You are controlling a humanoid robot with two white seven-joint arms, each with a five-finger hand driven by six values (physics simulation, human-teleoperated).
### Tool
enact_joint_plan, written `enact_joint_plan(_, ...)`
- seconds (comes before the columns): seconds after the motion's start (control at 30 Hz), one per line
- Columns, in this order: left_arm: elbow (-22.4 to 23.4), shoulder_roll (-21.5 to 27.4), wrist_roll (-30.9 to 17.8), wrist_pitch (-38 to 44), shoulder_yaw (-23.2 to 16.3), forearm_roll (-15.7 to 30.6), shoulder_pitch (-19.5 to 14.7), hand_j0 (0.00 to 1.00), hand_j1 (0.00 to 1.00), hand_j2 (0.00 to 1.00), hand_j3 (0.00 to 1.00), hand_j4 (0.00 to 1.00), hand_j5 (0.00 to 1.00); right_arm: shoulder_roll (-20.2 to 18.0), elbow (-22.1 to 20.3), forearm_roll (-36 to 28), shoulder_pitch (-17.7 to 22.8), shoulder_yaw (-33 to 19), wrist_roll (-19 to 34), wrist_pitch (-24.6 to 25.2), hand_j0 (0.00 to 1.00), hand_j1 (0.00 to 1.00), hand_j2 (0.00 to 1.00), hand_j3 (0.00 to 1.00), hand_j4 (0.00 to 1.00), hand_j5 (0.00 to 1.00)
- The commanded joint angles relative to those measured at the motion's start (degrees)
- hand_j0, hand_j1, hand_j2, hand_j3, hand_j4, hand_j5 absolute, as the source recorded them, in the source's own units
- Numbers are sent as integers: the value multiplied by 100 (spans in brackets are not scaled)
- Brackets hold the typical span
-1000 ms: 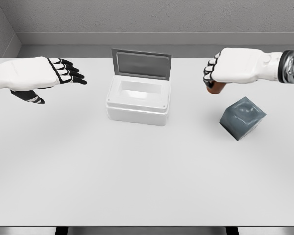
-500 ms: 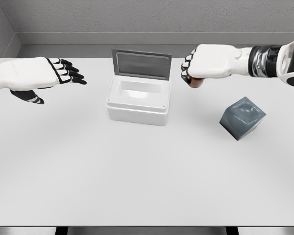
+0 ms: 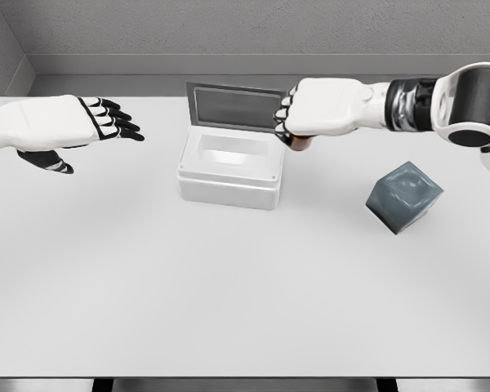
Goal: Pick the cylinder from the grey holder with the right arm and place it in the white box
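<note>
- The pick looks done: the small reddish-brown cylinder (image 3: 299,143) is out of the dark grey cube-shaped holder (image 3: 404,197) and sits in the white five-finger right hand (image 3: 309,110), whose fingers are curled into a fist around it, so only its lower end shows beneath the knuckles.
- The cylinder hangs in the air just beside the right edge of the white rectangular box (image 3: 229,170), level with the box's upright grey-lined lid (image 3: 235,108); it is not yet over the open cavity.
- What is left, by my reading: carry the cylinder a little further towards the box's middle, lower it into the cavity, and loosen the fingers.
- The holder lies tilted on the white tabletop (image 3: 229,294), well apart from the box and no longer involved.
- The raised lid is the nearest obstacle: the right hand's knuckles overlap its right corner in this view, though whether they touch it cannot be told. A path that drifts too far back could knock the lid.
- The left hand (image 3: 77,126) hovers at the far left with fingers spread and holding nothing, well clear of the box and out of the way.
</note>
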Motion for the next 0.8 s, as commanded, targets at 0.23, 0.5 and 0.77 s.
enact_joint_plan(0.23,-1,-38,-53,13,5,9,-35,100,100,100,100,100,100,388,353,87,-132,247,0,13,43,43,43,43,43,43)
enact_joint_plan(0.5,-9,32,-80,13,31,44,-44,100,100,100,100,100,100,652,599,149,-255,299,0,13,43,43,43,43,43,43)
enact_joint_plan(0.77,-53,67,-80,13,40,44,-44,100,100,100,100,100,100,871,792,193,-343,343,0,13,43,43,43,43,43,43)
